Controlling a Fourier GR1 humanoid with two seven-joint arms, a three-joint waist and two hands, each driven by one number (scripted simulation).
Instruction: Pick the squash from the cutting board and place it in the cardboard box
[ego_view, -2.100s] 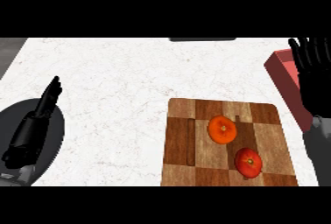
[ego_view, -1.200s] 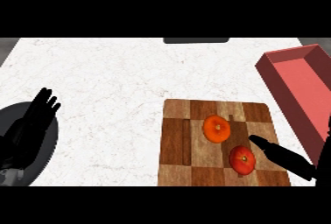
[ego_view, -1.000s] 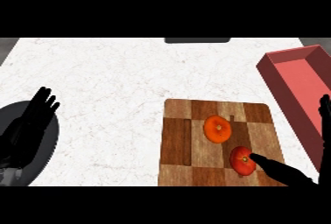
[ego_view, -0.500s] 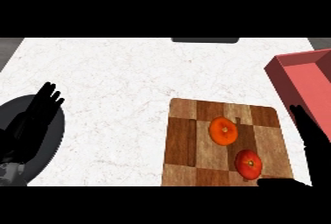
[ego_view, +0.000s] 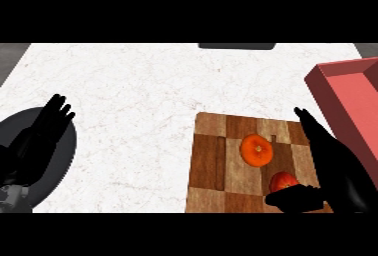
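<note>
A round orange squash (ego_view: 256, 149) lies in the middle of the checkered wooden cutting board (ego_view: 214, 165). A smaller red vegetable (ego_view: 283, 180) sits nearer the board's front right. My right hand (ego_view: 336, 167) is open over the board's right edge, its fingers straight and pointing away from me. Its thumb (ego_view: 295, 198) reaches left just below the red vegetable and hides that vegetable's lower edge. The hand is to the right of the squash and not touching it. The reddish box (ego_view: 353, 97) stands at the far right, partly cut off. My left hand (ego_view: 43, 131) rests open at the left.
A dark round plate (ego_view: 63, 155) lies at the left edge under my left forearm. A black object (ego_view: 236, 46) sits at the counter's far edge. White marble counter (ego_view: 140, 95) spreads between the plate and the board.
My right hand has risen from the lower right corner and now stretches along the board's right side, thumb beside the red vegetable. The squash and the left hand have stayed put.
</note>
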